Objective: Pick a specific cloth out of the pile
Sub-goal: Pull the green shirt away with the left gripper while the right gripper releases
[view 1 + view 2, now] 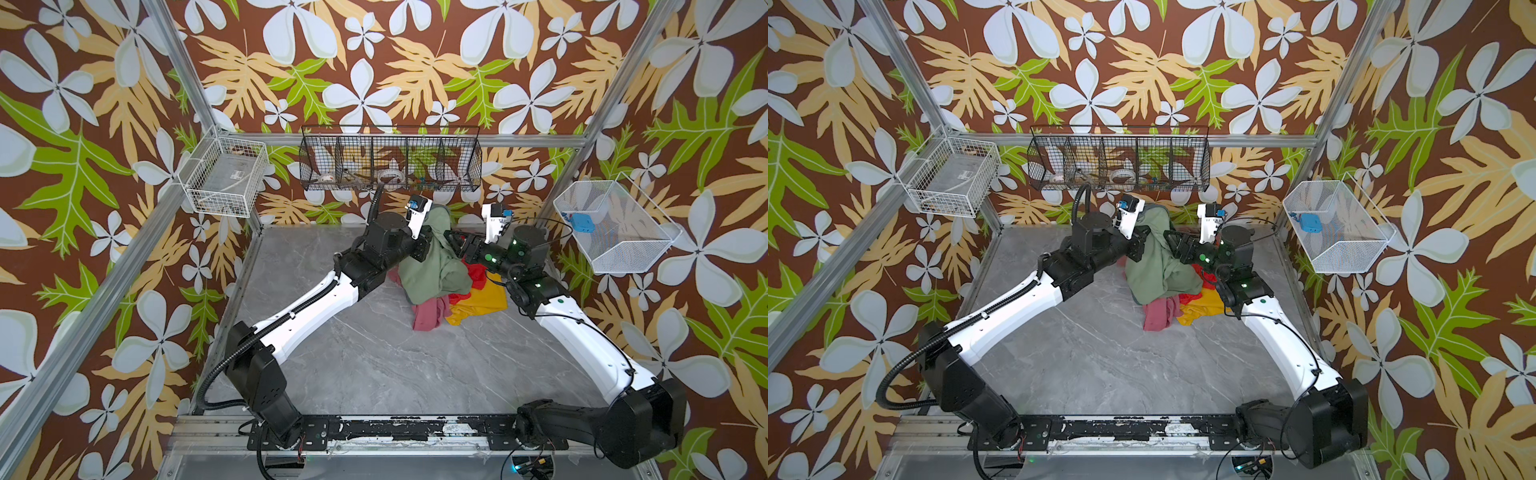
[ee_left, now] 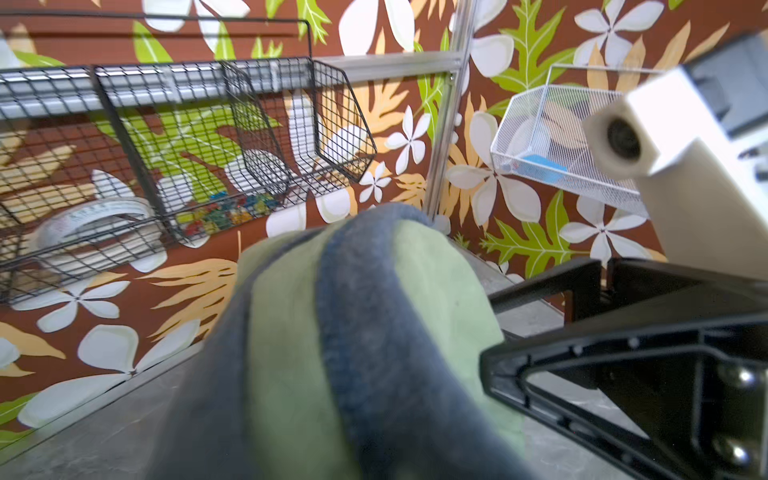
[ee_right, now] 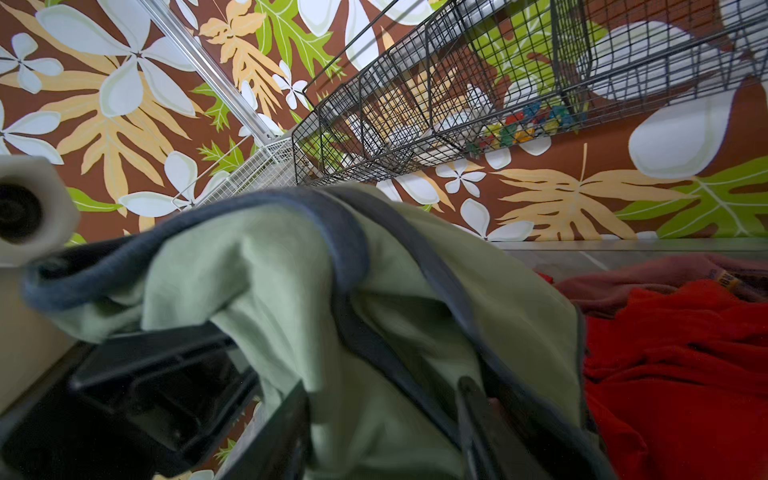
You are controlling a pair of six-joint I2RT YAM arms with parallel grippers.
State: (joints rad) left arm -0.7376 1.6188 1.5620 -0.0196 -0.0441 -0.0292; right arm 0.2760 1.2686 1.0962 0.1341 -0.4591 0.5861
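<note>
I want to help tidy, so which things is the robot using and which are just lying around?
For the job: sage-green cloth; the pile.
Just lying about: black wire basket; white wire basket; white mesh basket; blue block.

Grey marble table (image 1: pixel 374 365); black wire basket (image 1: pixel 471 166) on back wall; left white basket (image 1: pixel 224 199); right white basket (image 1: pixel 631 253) holding blue block (image 1: pixel 584 222).

Sage-green cloth (image 1: pixel 430 266) raised over the pile (image 1: pixel 482 305).
Soft, with grey neck trim, it hangs in a tall crumpled peak, its lower folds resting on the pink, red and mustard cloths heaped low beneath, toward the back right.
</note>
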